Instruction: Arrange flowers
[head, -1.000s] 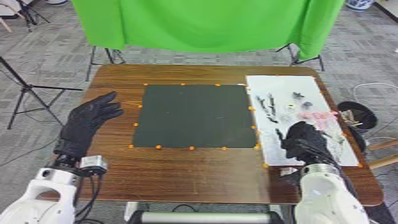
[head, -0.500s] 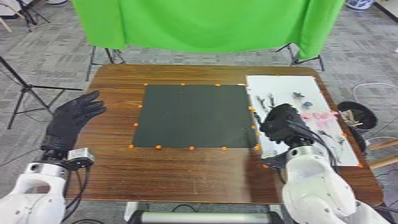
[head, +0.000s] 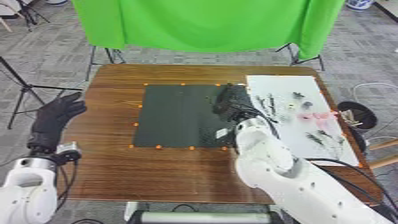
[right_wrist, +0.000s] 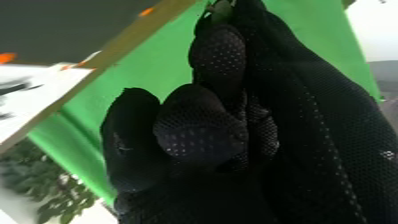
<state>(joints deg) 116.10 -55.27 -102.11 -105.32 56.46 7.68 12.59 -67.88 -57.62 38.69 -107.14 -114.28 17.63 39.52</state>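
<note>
My right fingers (right_wrist: 218, 52) pinch a green sprig (right_wrist: 221, 9) at their tips, likely for careful laying | dark mat (head: 178, 115) beneath them; other sprigs (head: 316, 137) on white sheet (head: 277, 83), rightward | left fingers (head: 60, 109) loose, empty

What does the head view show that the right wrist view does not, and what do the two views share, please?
Head view: the left hand, the dark bin beside the table and the pink flowers.

Right wrist view: a leafy plant in the background, and what looks like a green sprig held by the right hand.

Both: the right hand, dark mat, white sheet and green cloth.
</note>
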